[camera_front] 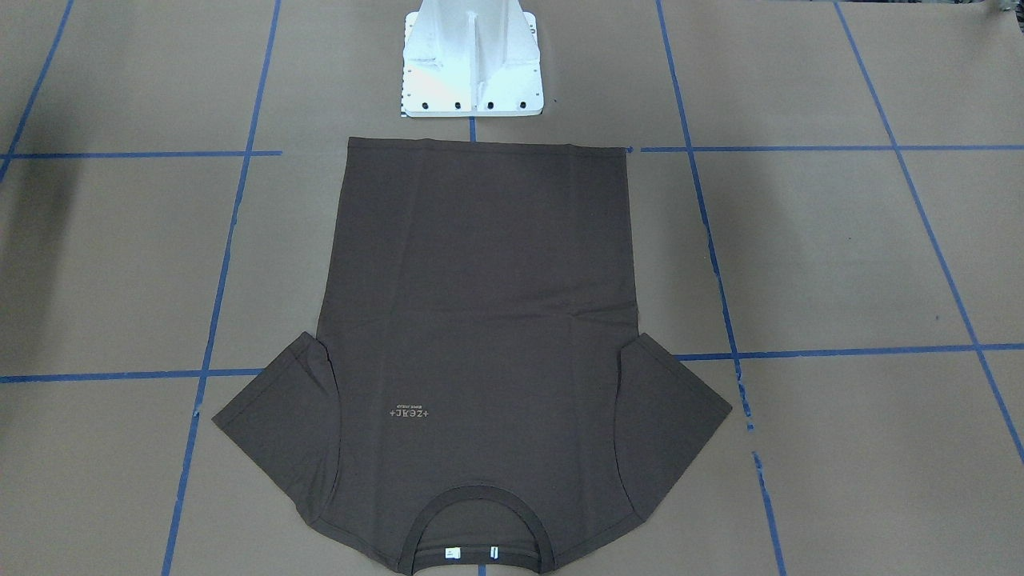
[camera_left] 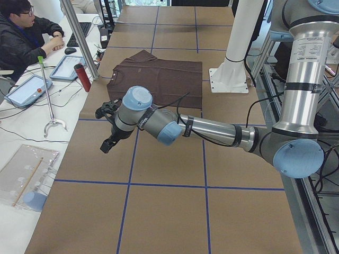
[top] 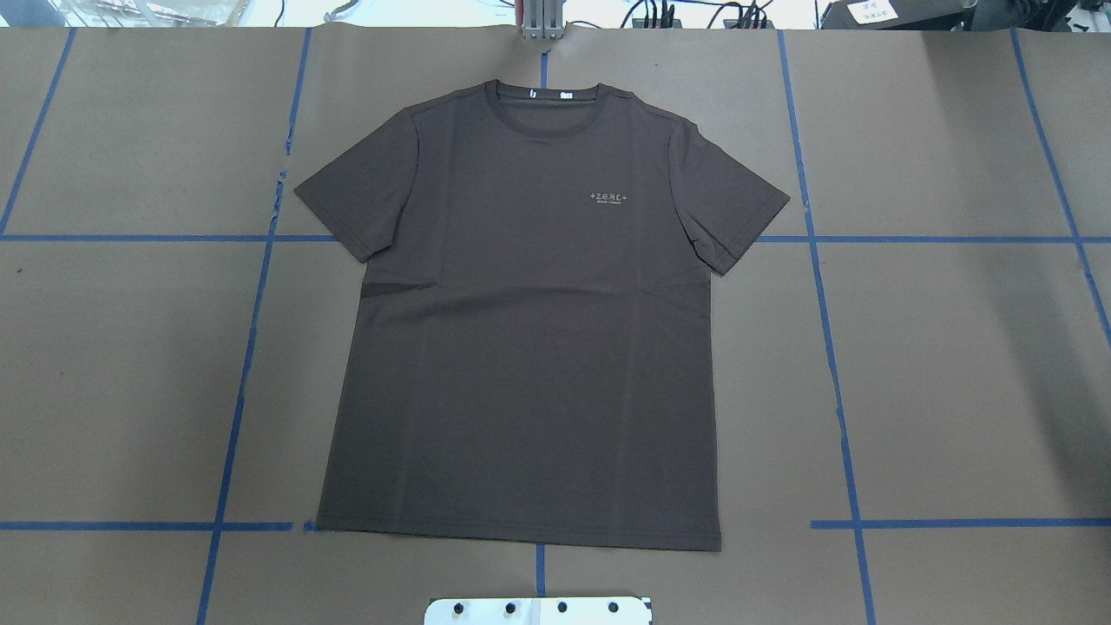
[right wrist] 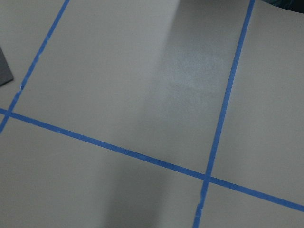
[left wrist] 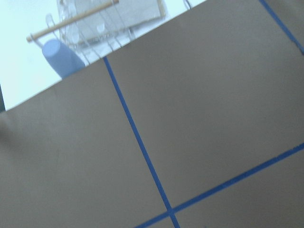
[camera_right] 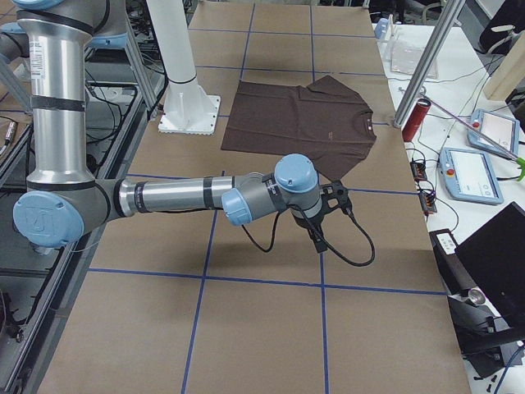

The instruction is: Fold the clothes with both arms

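Note:
The clothes are one dark brown T-shirt (top: pixel 521 347), spread flat and face up on the brown paper. Its collar points away from the robot and its hem lies near the base (camera_front: pixel 480 264). Neither arm shows in the overhead or front-facing views. The left arm reaches out low over the table beside the shirt, and whether its black gripper (camera_left: pixel 107 143) is open or shut I cannot tell. On the shirt's other side the right arm does the same, and I cannot tell the state of its gripper (camera_right: pixel 318 240) either. Both wrist views show mostly paper and blue tape lines.
The white pedestal base (camera_front: pixel 472 64) stands just behind the hem. Blue tape lines (top: pixel 825 239) grid the table. A person (camera_left: pixel 24 37) sits at a side desk with tablets. A red cylinder (camera_left: pixel 82 76) and a metal post (camera_left: pixel 79 37) stand at the table's far edge.

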